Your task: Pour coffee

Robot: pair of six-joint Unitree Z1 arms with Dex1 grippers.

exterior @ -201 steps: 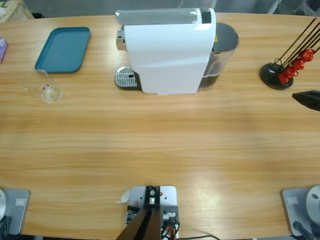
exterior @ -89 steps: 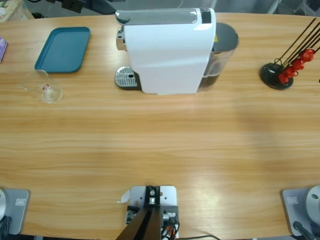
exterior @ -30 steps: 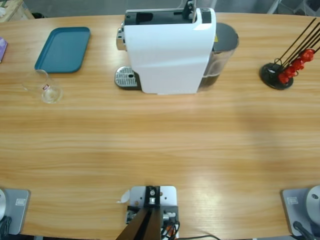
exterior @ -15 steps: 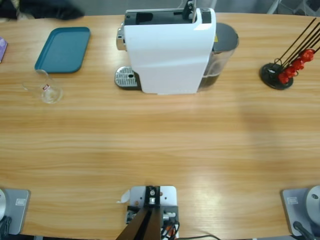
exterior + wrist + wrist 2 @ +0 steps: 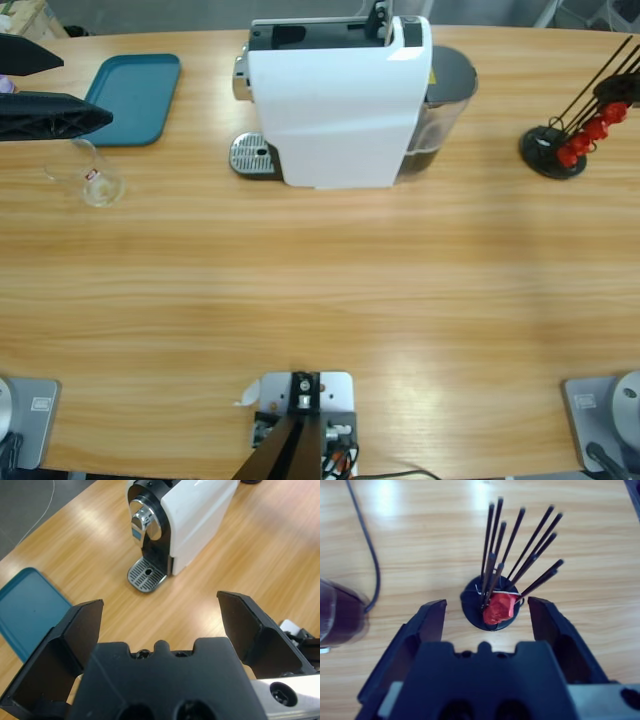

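The left hand (image 5: 50, 88), jaws apart, has entered beside the tray (image 5: 135, 95).

Matte black angular fingers (image 5: 75, 645)

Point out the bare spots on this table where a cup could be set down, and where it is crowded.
The wide bare wood in front of the white coffee machine is free across the wooden table. The flat teal tray is empty too. The left back corner is crowded: the open left end effector hangs over the clear glass cup. The black stand of thin rods with red pods fills the right back corner.
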